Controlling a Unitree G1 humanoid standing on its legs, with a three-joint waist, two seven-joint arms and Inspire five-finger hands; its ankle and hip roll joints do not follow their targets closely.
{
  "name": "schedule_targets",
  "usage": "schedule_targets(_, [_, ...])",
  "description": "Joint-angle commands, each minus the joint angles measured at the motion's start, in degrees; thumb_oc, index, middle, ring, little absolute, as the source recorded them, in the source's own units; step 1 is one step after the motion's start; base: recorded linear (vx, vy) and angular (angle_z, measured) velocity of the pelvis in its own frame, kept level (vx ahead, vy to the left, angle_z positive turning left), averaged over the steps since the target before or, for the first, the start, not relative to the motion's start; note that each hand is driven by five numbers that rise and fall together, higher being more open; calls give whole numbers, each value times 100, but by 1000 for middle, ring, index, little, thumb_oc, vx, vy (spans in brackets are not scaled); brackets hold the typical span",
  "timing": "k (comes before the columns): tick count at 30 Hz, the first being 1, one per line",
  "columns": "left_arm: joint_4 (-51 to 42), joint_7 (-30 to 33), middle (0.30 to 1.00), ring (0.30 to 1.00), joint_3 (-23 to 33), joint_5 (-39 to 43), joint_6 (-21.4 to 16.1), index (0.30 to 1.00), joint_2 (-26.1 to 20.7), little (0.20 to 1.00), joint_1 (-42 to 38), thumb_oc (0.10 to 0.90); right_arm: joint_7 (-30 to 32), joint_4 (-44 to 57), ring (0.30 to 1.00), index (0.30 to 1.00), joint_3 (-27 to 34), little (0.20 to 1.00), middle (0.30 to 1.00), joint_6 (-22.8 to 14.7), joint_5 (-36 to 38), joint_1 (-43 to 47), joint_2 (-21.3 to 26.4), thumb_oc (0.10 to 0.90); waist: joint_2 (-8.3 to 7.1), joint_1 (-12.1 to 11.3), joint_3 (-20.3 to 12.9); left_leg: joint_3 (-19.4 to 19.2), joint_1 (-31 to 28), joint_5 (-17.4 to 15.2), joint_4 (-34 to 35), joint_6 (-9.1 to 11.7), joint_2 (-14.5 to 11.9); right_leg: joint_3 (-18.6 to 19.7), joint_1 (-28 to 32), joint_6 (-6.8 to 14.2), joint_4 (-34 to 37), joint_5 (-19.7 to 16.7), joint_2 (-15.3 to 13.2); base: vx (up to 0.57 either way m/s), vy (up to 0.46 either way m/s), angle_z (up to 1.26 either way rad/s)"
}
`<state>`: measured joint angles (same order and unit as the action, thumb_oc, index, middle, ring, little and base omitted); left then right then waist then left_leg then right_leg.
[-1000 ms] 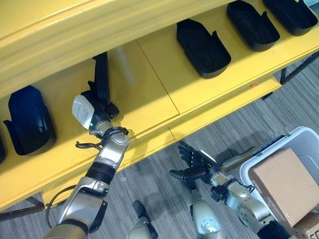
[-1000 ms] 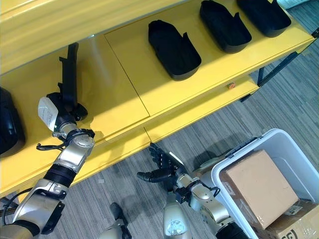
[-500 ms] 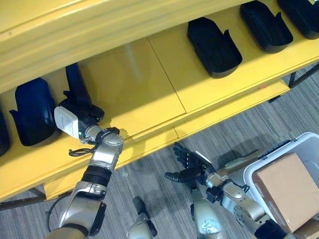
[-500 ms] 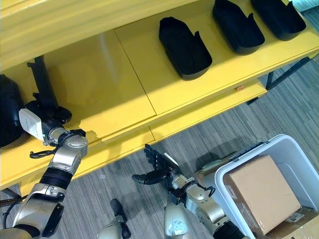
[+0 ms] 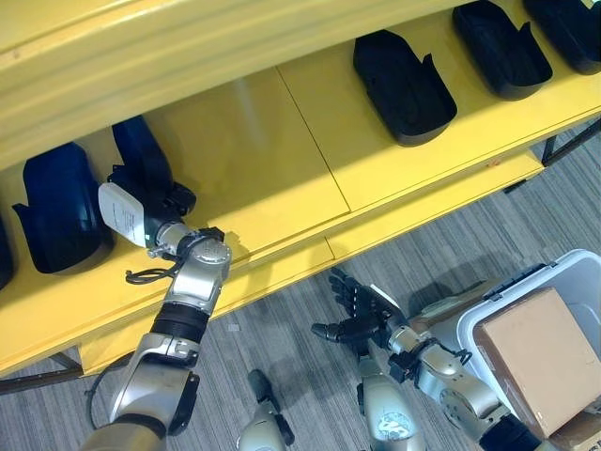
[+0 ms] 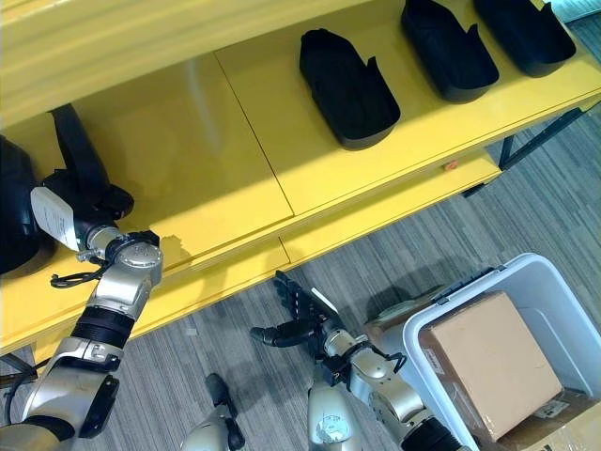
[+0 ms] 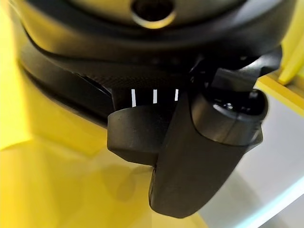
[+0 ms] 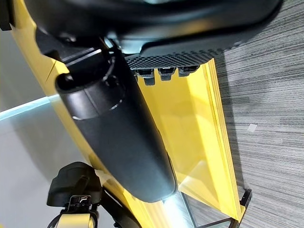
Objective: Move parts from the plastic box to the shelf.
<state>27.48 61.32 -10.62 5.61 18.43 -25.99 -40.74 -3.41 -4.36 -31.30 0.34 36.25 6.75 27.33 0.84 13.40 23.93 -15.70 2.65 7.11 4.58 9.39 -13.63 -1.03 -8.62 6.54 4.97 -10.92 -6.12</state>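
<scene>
- Two hands show. The left hand [image 5: 155, 202] is up on the yellow shelf [image 5: 272, 160], with its fingers curled round a black part [image 5: 141, 160] that leans a bit.
- No writing can be read. A small label on the cardboard box [image 5: 537, 349] is too tiny to read.
- The cardboard box sits inside the white plastic box [image 5: 488, 315] on the grey striped floor [image 5: 310, 319].
- Just beside the held part lies another black part [image 5: 58, 211]. More scoop-shaped black parts [image 5: 402, 86] lie further along the shelf.
- The right hand [image 5: 362, 310] hangs low over the floor with its fingers spread apart and nothing in them.
</scene>
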Motion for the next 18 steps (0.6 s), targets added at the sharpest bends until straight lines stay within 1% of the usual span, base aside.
schedule_targets(1, [56, -19, 300, 300, -178, -761, -257, 300, -671, 300, -877, 400, -160, 697, 1000, 1000, -57, 1000, 1000, -532, 297, 50, -278, 900, -212, 127, -405, -158, -318, -147, 42, 45, -373, 102, 147, 187, -57, 505, -263, 0, 0, 0])
schedule_targets(8, [161, -199, 300, 300, -453, -932, -150, 300, -658, 300, -948, 400, -216, 675, 1000, 1000, -44, 1000, 1000, -510, 278, 62, -270, 900, -197, 184, -427, -205, -346, -163, 42, 47, -367, 156, 138, 196, -57, 496, -257, -2, 5, -5])
schedule_targets(15, [211, -217, 300, 300, -504, -891, -136, 300, -629, 300, -905, 400, -189, 700, 1000, 1000, -55, 1000, 1000, -464, 251, 88, -289, 900, -184, 184, -443, -218, -354, -164, 42, 51, -366, 161, 142, 201, -55, 494, -259, 0, 0, 0])
schedule_targets(18, [176, -320, 300, 300, -548, -1015, -107, 300, -615, 300, -849, 400, -161, 713, 1000, 1000, -38, 1000, 1000, -475, 239, 84, -304, 900, -186, 172, -427, -209, -345, -158, 42, 43, -360, 163, 137, 202, -60, 492, -258, 0, 0, 0])
